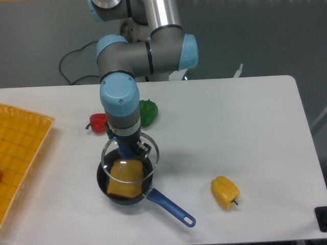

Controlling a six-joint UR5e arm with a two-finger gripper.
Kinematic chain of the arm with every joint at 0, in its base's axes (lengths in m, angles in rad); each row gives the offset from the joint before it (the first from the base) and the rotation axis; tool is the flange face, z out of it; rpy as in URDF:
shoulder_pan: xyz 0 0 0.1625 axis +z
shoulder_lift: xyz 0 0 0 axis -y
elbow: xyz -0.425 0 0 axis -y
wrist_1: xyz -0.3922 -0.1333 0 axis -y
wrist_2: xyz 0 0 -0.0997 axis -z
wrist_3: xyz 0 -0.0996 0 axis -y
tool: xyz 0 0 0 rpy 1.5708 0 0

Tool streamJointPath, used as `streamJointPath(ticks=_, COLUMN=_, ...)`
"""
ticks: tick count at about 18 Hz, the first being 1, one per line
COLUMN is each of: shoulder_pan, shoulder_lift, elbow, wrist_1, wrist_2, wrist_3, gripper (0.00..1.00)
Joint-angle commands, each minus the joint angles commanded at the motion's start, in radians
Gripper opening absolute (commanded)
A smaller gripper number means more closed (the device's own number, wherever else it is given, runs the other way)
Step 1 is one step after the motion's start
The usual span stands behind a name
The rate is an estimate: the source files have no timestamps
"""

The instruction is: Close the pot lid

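The pot (104, 186), a small black saucepan with a long blue handle (171, 206) pointing to the front right, sits on the white table near the front. A yellow-orange block of food (125, 178) lies inside it. The glass lid (151, 159) with its silver rim hangs just above the pot, offset slightly to the back right. My gripper (129, 151) comes straight down onto the lid's centre and is shut on the lid's blue knob, which shows between the fingers.
A green pepper (148, 112) and a red pepper (97, 122) lie just behind the arm. A yellow pepper (225, 192) lies to the front right. An orange tray (20, 153) covers the left edge. The table's front edge runs close to the pot handle.
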Motion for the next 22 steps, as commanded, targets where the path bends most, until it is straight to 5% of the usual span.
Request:
streamJointPath(ticks=6, shoulder_pan=-0.025, shoulder_lift=-0.04, elbow=0.002, wrist_1=0.063, wrist_2=-0.002, wrist_3=-0.058, gripper=0.42)
streamJointPath(ticks=22, shoulder_pan=-0.044, shoulder_lift=-0.06, elbow=0.002, wrist_1=0.066, wrist_2=-0.017, wrist_3=-0.138, gripper=0.43)
